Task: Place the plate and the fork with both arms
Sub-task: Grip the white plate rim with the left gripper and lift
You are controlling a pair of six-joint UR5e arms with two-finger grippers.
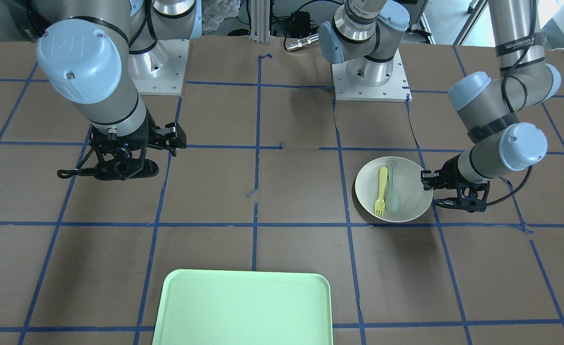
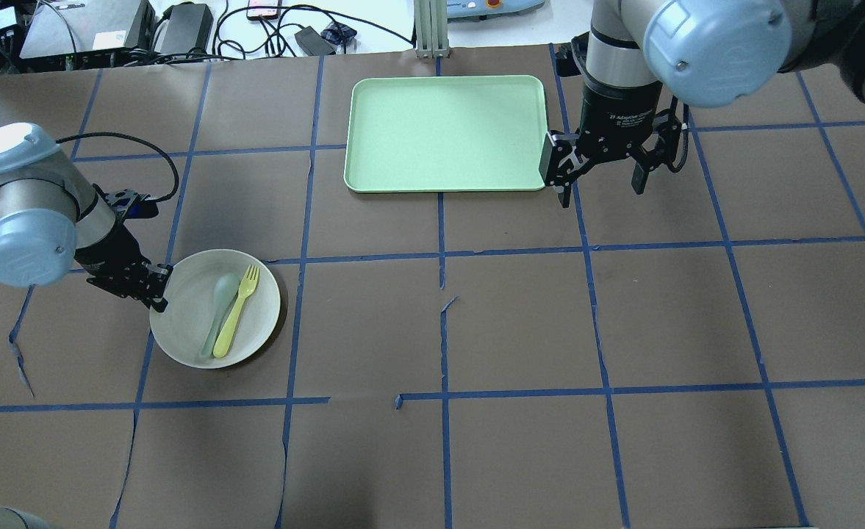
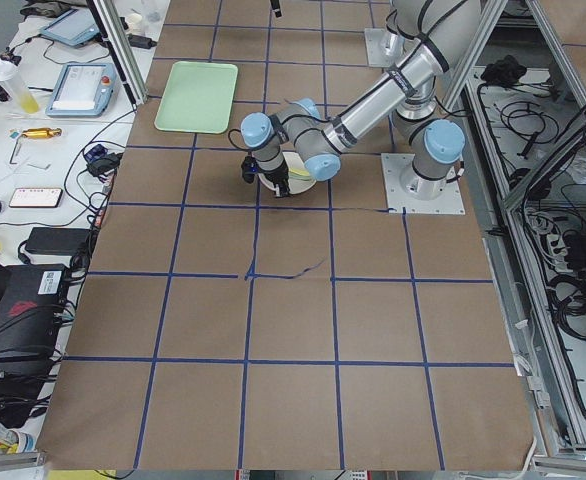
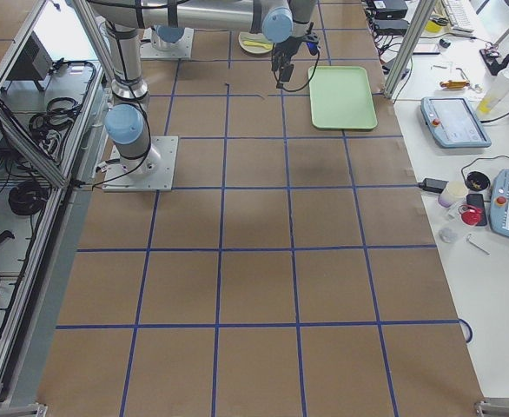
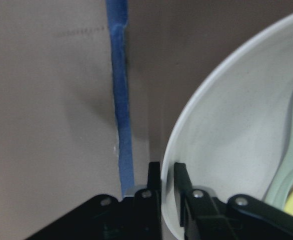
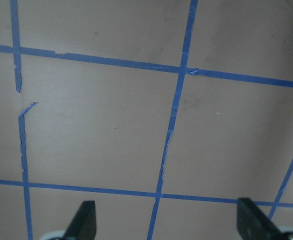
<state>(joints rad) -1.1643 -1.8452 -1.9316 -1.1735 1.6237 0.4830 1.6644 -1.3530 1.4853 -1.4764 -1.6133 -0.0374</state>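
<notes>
The off-white plate (image 2: 182,334) lies on the brown table at the left of the overhead view. It holds the yellow fork (image 2: 237,308) and, beside it, a pale grey-green spoon (image 2: 215,308). My left gripper (image 2: 156,283) is at the plate's left rim. In the left wrist view my left gripper (image 5: 166,170) is shut on the rim of the plate (image 5: 226,125), one finger inside and one outside. My right gripper (image 2: 600,195) is open and empty, above bare table just right of the light-green tray (image 2: 443,132). In the front view, the plate (image 1: 411,191) and fork (image 1: 381,189) are at the right.
The tray (image 1: 243,306) lies at the table's far middle, away from the robot's bases. Blue tape lines grid the brown table cover. The right wrist view shows only taped table below my right gripper (image 6: 169,220). Cables and devices lie beyond the far edge.
</notes>
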